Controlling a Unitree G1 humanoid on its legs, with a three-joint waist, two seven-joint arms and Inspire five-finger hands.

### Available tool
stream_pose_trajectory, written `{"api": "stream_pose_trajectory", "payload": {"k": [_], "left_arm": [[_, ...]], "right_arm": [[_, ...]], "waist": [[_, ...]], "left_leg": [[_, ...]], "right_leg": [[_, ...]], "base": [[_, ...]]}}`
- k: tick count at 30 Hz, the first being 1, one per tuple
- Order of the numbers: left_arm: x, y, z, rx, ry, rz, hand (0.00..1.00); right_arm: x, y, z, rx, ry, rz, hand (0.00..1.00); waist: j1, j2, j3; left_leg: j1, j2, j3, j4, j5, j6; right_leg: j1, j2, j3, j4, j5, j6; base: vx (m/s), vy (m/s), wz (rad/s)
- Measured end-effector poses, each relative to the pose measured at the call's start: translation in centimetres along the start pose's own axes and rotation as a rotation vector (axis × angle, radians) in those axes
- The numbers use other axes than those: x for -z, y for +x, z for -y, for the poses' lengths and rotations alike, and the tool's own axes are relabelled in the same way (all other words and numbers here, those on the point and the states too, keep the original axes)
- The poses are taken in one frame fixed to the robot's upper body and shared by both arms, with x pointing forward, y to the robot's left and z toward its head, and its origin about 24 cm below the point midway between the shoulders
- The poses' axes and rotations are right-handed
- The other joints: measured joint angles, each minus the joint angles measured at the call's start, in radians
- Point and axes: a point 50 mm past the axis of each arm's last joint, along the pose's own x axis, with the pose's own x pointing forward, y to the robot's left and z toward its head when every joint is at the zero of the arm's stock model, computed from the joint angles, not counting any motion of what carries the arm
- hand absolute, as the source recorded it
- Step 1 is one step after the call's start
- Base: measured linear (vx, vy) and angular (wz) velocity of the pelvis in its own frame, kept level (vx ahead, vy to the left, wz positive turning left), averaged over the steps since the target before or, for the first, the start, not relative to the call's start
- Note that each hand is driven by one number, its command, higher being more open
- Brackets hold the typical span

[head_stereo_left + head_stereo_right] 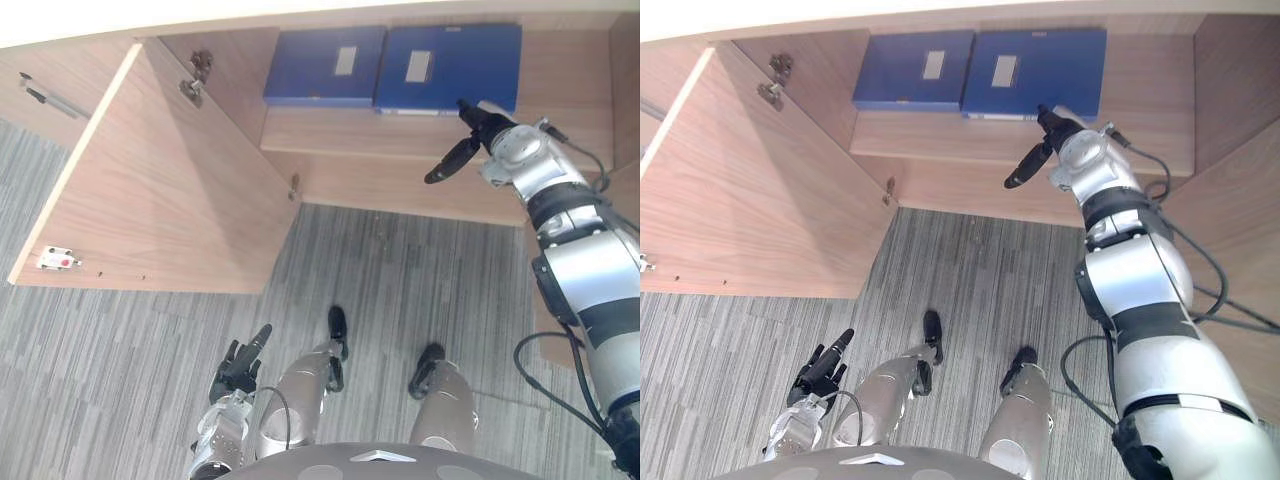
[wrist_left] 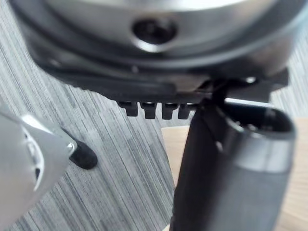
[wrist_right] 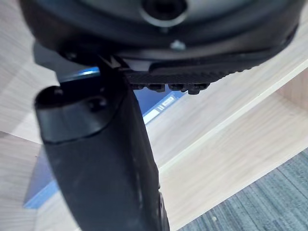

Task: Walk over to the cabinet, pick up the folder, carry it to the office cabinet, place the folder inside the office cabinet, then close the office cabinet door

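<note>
Two blue folders lie flat side by side on the shelf (image 1: pixel 340 132) of the open wooden office cabinet, the left one (image 1: pixel 325 65) and the right one (image 1: pixel 450 65). My right hand (image 1: pixel 482 128) is raised to the shelf's front edge, just below the right folder's near corner, fingers pointing at it and thumb (image 1: pixel 450 160) sticking out down-left. It is open and holds nothing. In the right wrist view a strip of blue folder (image 3: pixel 154 103) shows past the thumb (image 3: pixel 106 159). My left hand (image 1: pixel 238 368) hangs low over the carpet, open and idle.
The cabinet door (image 1: pixel 170 190) stands swung wide open to the left, with hinges (image 1: pixel 195 78) at its inner edge and a small catch (image 1: pixel 58 260) near its outer corner. A neighbouring door's bar handle (image 1: pixel 50 100) is at far left. Grey striped carpet (image 1: pixel 400 270) lies below.
</note>
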Motion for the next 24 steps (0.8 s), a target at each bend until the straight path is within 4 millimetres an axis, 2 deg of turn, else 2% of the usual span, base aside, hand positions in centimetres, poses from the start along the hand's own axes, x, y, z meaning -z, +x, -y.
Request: {"api": "stream_pose_trajectory", "payload": {"k": [4,6,9,10,11,12,13,15,16,17,18,20,21,22,24], "left_arm": [[1.0,0.2,0.5,0.009,0.016,-0.048,1.00],[1.2,0.4,1.0,0.029,0.049,-0.068,1.00],[1.3,0.8,1.8,0.073,0.204,-0.106,1.00],[1.6,0.8,2.0,0.090,0.275,-0.130,1.00],[1.8,0.8,2.0,0.098,0.299,-0.144,1.00],[2.2,0.8,2.3,0.116,0.355,-0.168,1.00],[2.4,0.8,2.3,0.122,0.376,-0.175,1.00],[2.6,0.7,2.1,0.117,0.442,-0.192,1.00],[2.7,0.7,2.0,0.107,0.452,-0.195,1.00],[2.7,0.7,1.7,0.079,0.462,-0.196,1.00],[2.6,0.6,1.2,0.053,0.485,-0.196,1.00],[2.9,0.4,0.2,0.011,0.486,-0.215,1.00],[3.0,0.2,-0.4,-0.017,0.506,-0.231,1.00],[3.1,0.1,-1.0,-0.037,0.505,-0.243,1.00],[3.2,-0.2,-2.1,-0.074,0.502,-0.266,1.00]], "right_arm": [[1.6,0.2,-4.3,-0.087,0.137,-0.002,1.00],[1.8,0.3,-5.5,-0.110,0.173,-0.002,1.00],[1.5,-0.3,-9.9,-0.183,0.257,0.066,1.00],[2.2,-0.8,-11.8,-0.210,0.308,0.074,1.00],[2.8,-1.1,-12.8,-0.224,0.339,0.068,1.00],[4.5,-1.9,-14.6,-0.238,0.421,0.037,1.00],[5.4,-2.3,-15.5,-0.238,0.473,0.015,1.00],[9.4,-4.6,-18.8,-0.201,0.654,-0.110,1.00],[10.3,-5.3,-19.6,-0.188,0.690,-0.147,1.00],[12.4,-6.8,-21.1,-0.161,0.740,-0.224,1.00],[14.5,-8.4,-22.5,-0.154,0.759,-0.303,1.00],[16.5,-10.7,-24.0,-0.151,0.777,-0.374,1.00],[18.3,-12.6,-24.9,-0.138,0.812,-0.443,1.00],[19.5,-13.9,-25.5,-0.129,0.827,-0.492,1.00],[21.9,-16.9,-26.7,-0.105,0.869,-0.605,1.00]], "waist": [[-0.007,-0.015,-0.031],[-0.012,-0.021,-0.035],[-0.040,-0.053,-0.065],[-0.054,-0.065,-0.083],[-0.062,-0.070,-0.091],[-0.074,-0.080,-0.101],[-0.080,-0.084,-0.105],[-0.107,-0.090,-0.108],[-0.114,-0.090,-0.108],[-0.117,-0.087,-0.110],[-0.114,-0.080,-0.115],[-0.117,-0.066,-0.125],[-0.129,-0.058,-0.130],[-0.139,-0.059,-0.136],[-0.160,-0.065,-0.152]], "left_leg": [[0.085,0.035,0.008,-0.011,-0.011,-0.015],[0.115,0.048,0.017,-0.015,-0.014,-0.018],[0.188,0.081,0.049,-0.034,-0.024,-0.032],[0.207,0.085,0.053,-0.034,-0.030,-0.041],[0.216,0.087,0.054,-0.033,-0.033,-0.044],[0.235,0.089,0.056,-0.026,-0.044,-0.053],[0.242,0.091,0.056,-0.018,-0.053,-0.053],[0.248,0.104,0.067,0.049,-0.099,-0.049],[0.250,0.108,0.070,0.070,-0.113,-0.050],[0.255,0.115,0.069,0.117,-0.145,-0.052],[0.267,0.117,0.021,0.157,-0.181,-0.054],[0.282,0.113,-0.052,0.187,-0.235,-0.071],[0.299,0.105,-0.066,0.195,-0.254,-0.071],[0.306,0.095,-0.094,0.195,-0.271,-0.077],[0.315,0.081,-0.081,0.176,-0.294,-0.083]], "right_leg": [[0.109,0.051,-0.008,-0.085,0.028,-0.002],[0.143,0.071,-0.003,-0.112,0.039,-0.002],[0.209,0.119,0.024,-0.176,0.065,-0.006],[0.227,0.130,0.034,-0.193,0.072,-0.005],[0.240,0.135,0.038,-0.203,0.076,-0.003],[0.262,0.144,0.052,-0.224,0.087,0.000],[0.276,0.150,0.058,-0.238,0.093,-0.002],[0.308,0.166,0.084,-0.270,0.111,0.000],[0.309,0.168,0.094,-0.271,0.113,0.002],[0.313,0.180,0.126,-0.273,0.118,0.003],[0.317,0.194,0.172,-0.279,0.128,0.005],[0.321,0.214,0.227,-0.296,0.146,0.011],[0.328,0.220,0.264,-0.322,0.167,0.019],[0.327,0.225,0.289,-0.347,0.185,0.023],[0.345,0.228,0.333,-0.436,0.232,0.027]], "base": [[0.05,-0.015,-0.16],[0.02,-0.024,-0.24],[0.02,-0.037,-0.40],[0.04,-0.026,-0.31],[0.04,-0.004,-0.27],[0.03,0.014,-0.21],[0.02,0.039,-0.29],[-0.01,0.059,-0.34],[-0.06,0.055,-0.51],[-0.06,0.077,-0.82],[-0.04,0.053,-0.98],[-0.02,0.122,-1.04],[-0.07,0.218,-1.01],[-0.08,0.192,-0.90],[-0.09,0.150,-0.71]]}}
